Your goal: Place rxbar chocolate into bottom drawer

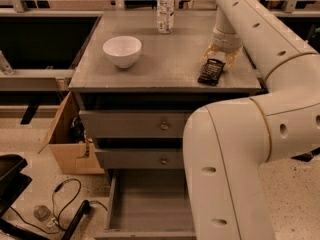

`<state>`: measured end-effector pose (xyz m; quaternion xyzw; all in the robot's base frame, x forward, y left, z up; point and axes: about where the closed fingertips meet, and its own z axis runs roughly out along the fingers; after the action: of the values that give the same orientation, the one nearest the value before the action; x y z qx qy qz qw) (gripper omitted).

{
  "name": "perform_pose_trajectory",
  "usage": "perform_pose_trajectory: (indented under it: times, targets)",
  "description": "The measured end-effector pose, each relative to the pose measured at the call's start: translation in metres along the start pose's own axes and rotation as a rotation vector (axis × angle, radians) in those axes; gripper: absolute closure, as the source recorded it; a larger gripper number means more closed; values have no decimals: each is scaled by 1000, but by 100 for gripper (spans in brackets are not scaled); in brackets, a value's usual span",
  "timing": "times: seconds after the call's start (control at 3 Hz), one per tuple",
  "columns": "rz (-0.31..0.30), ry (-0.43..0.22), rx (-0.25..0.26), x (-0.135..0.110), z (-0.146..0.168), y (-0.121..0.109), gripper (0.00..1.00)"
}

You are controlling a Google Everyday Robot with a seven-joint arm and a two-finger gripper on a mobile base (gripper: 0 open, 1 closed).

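Grey table carries a white bowl at left, a bottle at the back, and the rxbar lying flat near the front right edge. Just over the bar's far end hangs the pincer, its fingers apart on either side of the wrapper. Below two shut drawers, the bottom drawer stands pulled out.

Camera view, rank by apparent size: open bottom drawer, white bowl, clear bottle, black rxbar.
1. Open grey bottom drawer.
2. Round white bowl.
3. Clear plastic bottle: near the bowl's size, farther back and cropped, so unsure.
4. Flat black rxbar chocolate, smallest; the gripper sits at its far end.
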<state>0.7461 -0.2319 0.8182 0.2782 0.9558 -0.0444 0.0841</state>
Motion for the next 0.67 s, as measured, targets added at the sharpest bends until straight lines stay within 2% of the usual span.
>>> perform_pose_trajectory:
  times: [0.33, 0.67]
  targets:
    - [0, 0, 0, 0, 0, 0, 100]
    - [0, 0, 0, -1, -9, 0, 100]
